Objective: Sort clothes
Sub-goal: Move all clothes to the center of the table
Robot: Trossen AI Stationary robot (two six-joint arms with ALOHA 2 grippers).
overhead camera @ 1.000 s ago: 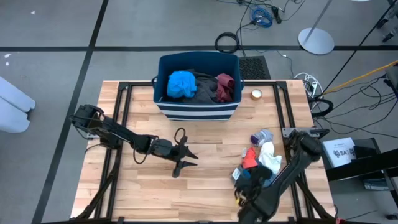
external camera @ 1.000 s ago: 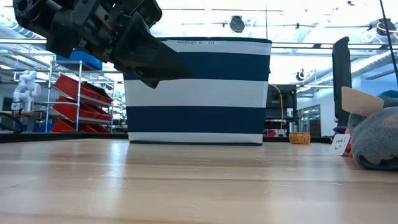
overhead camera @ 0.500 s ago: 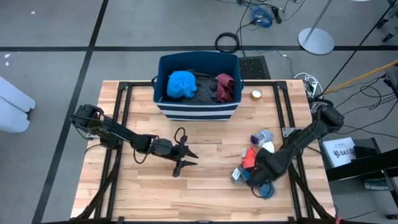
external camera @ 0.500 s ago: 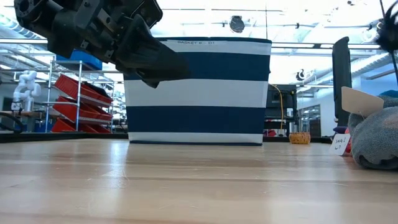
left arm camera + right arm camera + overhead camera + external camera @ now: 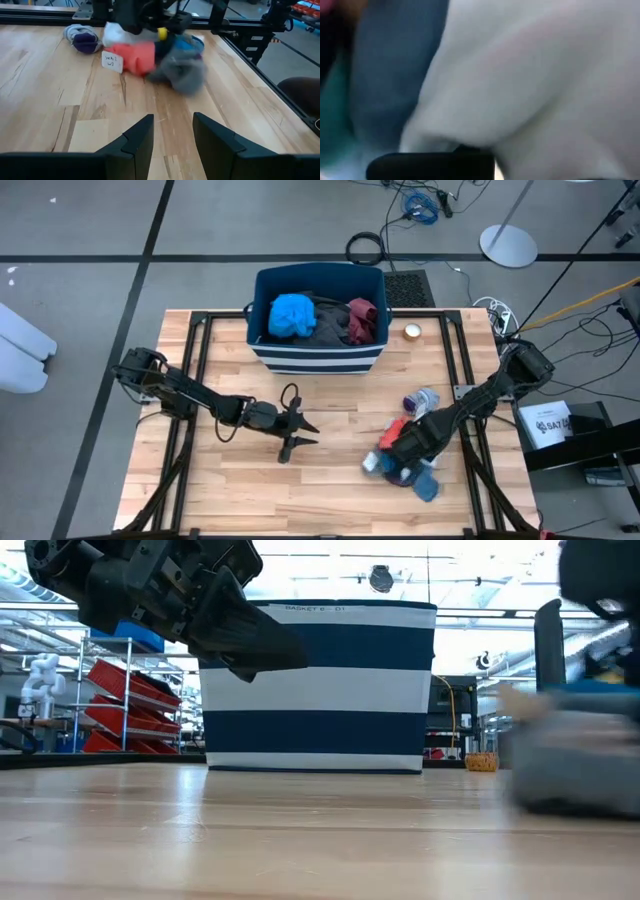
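Two grippers are seen; the right gripper [image 5: 392, 462], lower right of the high view, is closed into the clothes [image 5: 412, 448], where one garment should be lifted clear alone; the left gripper [image 5: 300, 432], lower centre, hangs parted and empty; the wooden table [image 5: 330, 500] is mostly bare elsewhere; the striped bin [image 5: 317, 358] sits upper centre; red shelving is seen beyond.

Arms: two are seen | hands: two, left hand [image 5: 298, 431], right hand [image 5: 388, 460] | bin [image 5: 318, 356]: one | garments counted in bin: three — blue top [image 5: 292, 315], dark grey top [image 5: 328, 320], maroon top [image 5: 362, 319] | pile of clothes on table [image 5: 412, 450]: one | sock bundle [image 5: 420, 400]: one
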